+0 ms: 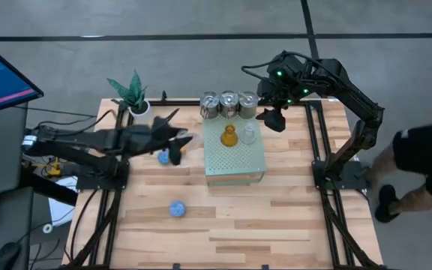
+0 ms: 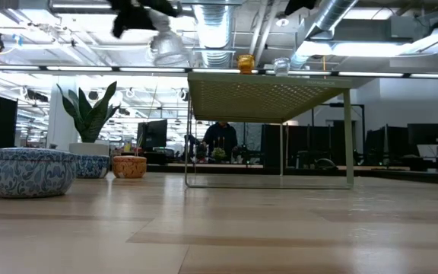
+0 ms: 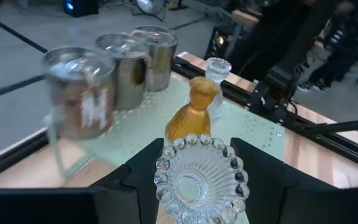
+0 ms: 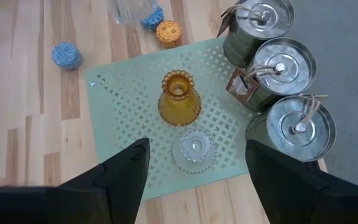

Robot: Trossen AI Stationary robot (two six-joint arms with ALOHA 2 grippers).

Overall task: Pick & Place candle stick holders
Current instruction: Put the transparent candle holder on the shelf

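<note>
Your left gripper [image 3: 194,180] is clamped on a clear glass holder [image 3: 201,177], carried high toward the perforated stand [image 1: 235,154] where the amber holder [image 1: 229,136] stands. Your right gripper [image 4: 194,168] hovers above the stand, jaws wide and empty, leaving room.

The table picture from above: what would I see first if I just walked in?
Probably the pale-green perforated stand in the middle, with an amber glass holder and a clear glass holder standing on top. Three shiny silver canisters line up just behind it. The left gripper holds another clear glass holder, and the right gripper hangs open above the stand.
</note>
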